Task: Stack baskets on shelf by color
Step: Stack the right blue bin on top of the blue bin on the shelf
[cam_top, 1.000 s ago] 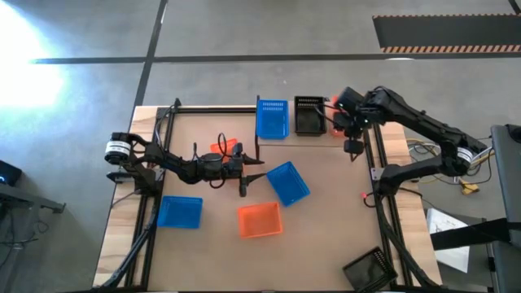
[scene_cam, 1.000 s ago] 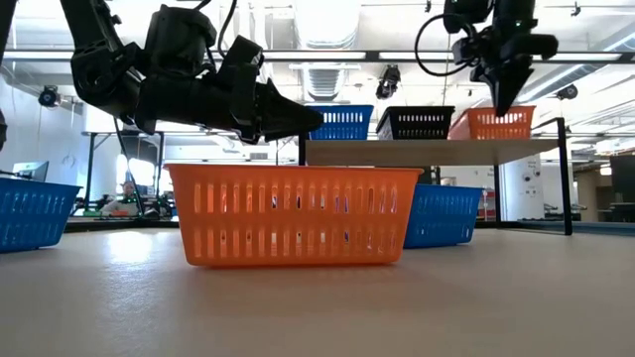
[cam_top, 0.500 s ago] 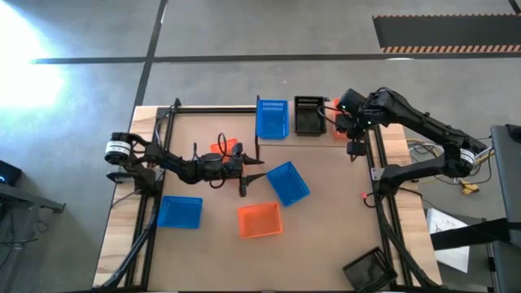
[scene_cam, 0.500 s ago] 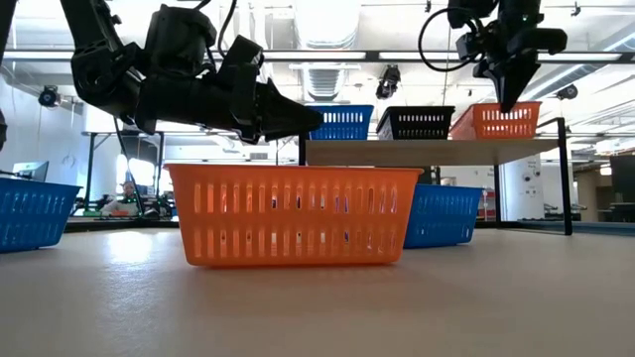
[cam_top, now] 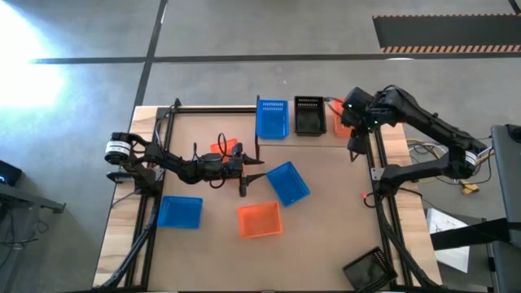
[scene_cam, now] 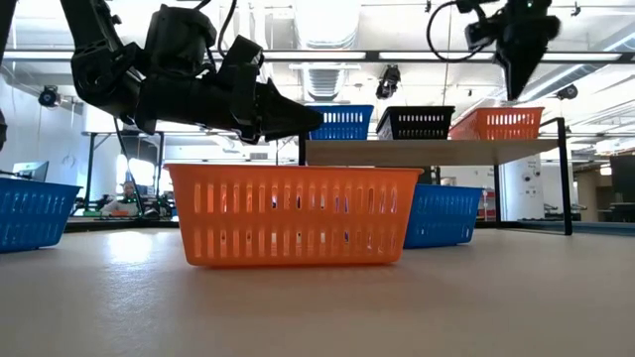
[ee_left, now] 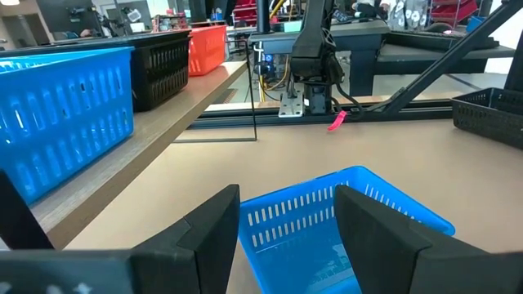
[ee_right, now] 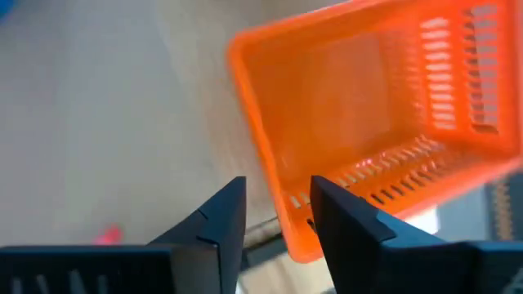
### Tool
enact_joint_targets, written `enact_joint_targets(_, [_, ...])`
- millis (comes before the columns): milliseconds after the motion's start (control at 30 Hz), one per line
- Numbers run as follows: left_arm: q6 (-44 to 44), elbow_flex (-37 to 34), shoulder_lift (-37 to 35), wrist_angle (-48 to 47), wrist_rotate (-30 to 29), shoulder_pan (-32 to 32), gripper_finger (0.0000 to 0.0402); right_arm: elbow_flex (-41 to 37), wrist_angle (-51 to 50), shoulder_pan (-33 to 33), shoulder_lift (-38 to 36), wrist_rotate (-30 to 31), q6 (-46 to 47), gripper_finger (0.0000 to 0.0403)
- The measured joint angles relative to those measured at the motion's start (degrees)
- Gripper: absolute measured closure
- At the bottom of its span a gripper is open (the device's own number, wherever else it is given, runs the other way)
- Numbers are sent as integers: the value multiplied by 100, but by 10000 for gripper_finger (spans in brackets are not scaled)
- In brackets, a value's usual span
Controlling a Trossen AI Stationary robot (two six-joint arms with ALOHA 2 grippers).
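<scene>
On the shelf (scene_cam: 427, 150) stand three baskets side by side on their bases: a blue one (cam_top: 273, 119), a black one (cam_top: 309, 115) and an orange one (scene_cam: 496, 122). My right gripper (scene_cam: 520, 91) hangs open just above the orange basket (ee_right: 384, 114), pointing down and clear of its rim. My left gripper (ee_left: 286, 229) is open and level above the table, holding nothing. A blue basket (ee_left: 347, 216) sits on the table just ahead of it.
On the table lie a blue basket (cam_top: 180, 212), an orange basket (cam_top: 260, 220) and a tilted blue basket (cam_top: 287, 183). Another orange one (cam_top: 227, 146) shows under my left arm. A black basket (cam_top: 370, 273) sits at the near right corner. Black frame rails line both sides.
My right gripper has opened and let go of the orange basket on the shelf. It has then risen a little and drifted toward the table's right edge. The basket stays on the shelf.
</scene>
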Motion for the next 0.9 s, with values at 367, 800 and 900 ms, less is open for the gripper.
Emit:
enact_joint_targets(367, [0,-2,0,1,-1,-17,217,-899,1992,2661,-729,-466,2658,312])
enact_joint_targets(800, [185,-72,-918,-1342,14,-392,217,-4078,8032,6239,-30,1530,3461,350])
enact_joint_targets(900, [179,41,-1475,-2462,-365,-608,217,-4188,8326,6233,451,1552,3407,346])
